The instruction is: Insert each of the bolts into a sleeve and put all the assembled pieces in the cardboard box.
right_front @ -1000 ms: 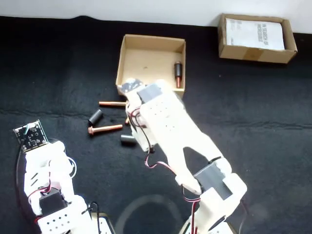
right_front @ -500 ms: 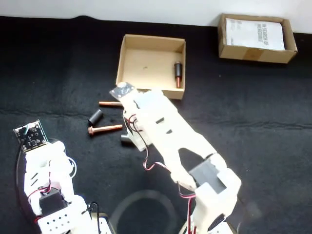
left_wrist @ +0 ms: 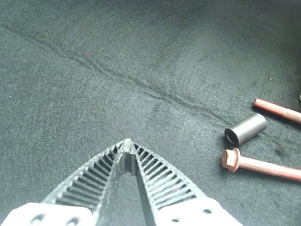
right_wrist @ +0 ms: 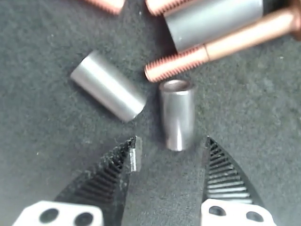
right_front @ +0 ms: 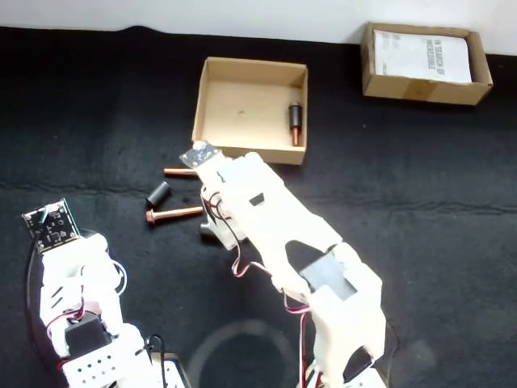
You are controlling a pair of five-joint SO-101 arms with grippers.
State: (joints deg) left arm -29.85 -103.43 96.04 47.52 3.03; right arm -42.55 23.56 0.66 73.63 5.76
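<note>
While the right gripper (right_wrist: 170, 149) hangs with its jaws apart, I see a short, smooth grey steel sleeve (right_wrist: 177, 115) lying on the black cloth (right_front: 420, 242), its near end reaching in between the two fingertips (right_wrist: 134, 151) with a gap on either side. Its hollow open end faces away from the gripper. The threaded tip of a copper-coloured bolt (right_wrist: 221, 44) sits just beside that open end. A second sleeve (right_wrist: 107, 85) lies tilted close by, and a third sleeve (right_wrist: 214, 21) rests along the bolt's shank.

From above, this cluster lies under the right arm (right_front: 275, 234), at about 6 o'clock from the cardboard box (right_front: 242, 109). At 9 o'clock of the arm lie a hex-head bolt (right_front: 174, 214), a dark sleeve (right_front: 158, 193) and a far bolt (right_front: 182, 171), each apart from the others. Wide bare cloth stretches at 3 o'clock of the arm.

My left gripper (left_wrist: 128, 146) has its jaws pressed together on nothing, over bare cloth, well apart from the hex-head bolt; its arm sits at the table's 8 o'clock corner.

The cardboard box holds one assembled piece (right_front: 296, 123) along its 3 o'clock wall. A second box (right_front: 420, 90) at the table's 2 o'clock corner holds a printed sheet (right_front: 422, 55)
</note>
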